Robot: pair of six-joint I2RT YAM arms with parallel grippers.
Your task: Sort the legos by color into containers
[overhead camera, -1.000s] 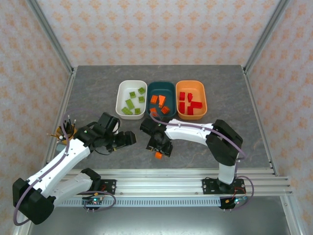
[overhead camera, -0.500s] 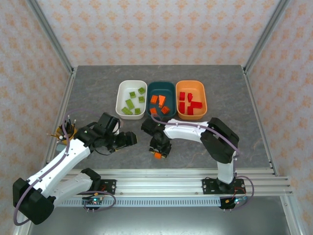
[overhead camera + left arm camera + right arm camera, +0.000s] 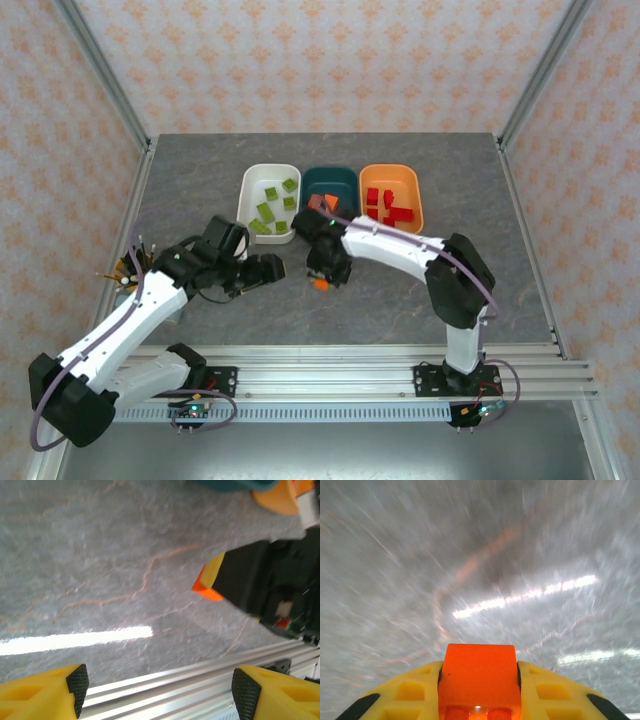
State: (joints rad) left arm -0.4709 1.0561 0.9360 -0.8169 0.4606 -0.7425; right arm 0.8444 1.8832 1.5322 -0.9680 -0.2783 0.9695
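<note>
An orange brick [image 3: 477, 677] is pinched between the yellow fingers [image 3: 407, 695] of the right gripper [image 3: 322, 281], just above the table [image 3: 400, 300] near its middle, at 6 o'clock from the teal tub [image 3: 331, 172]. In the right wrist view a flat face of the brick is turned to the camera; its long axis cannot be told. The right arm rises from its base at 5 o'clock, bends at the elbow and stretches its forearm toward 10 o'clock, the gripper pointing down.

At 9 o'clock from the brick, near but apart, the left gripper [image 3: 161, 687] has its fingers spread wide and grasps nothing. Its arm runs toward 1 o'clock, the gripper facing 3 o'clock.

The white tub [image 3: 248, 205] holds green bricks [image 3: 265, 212], and the orange tub [image 3: 412, 200] holds red bricks [image 3: 385, 210].
</note>
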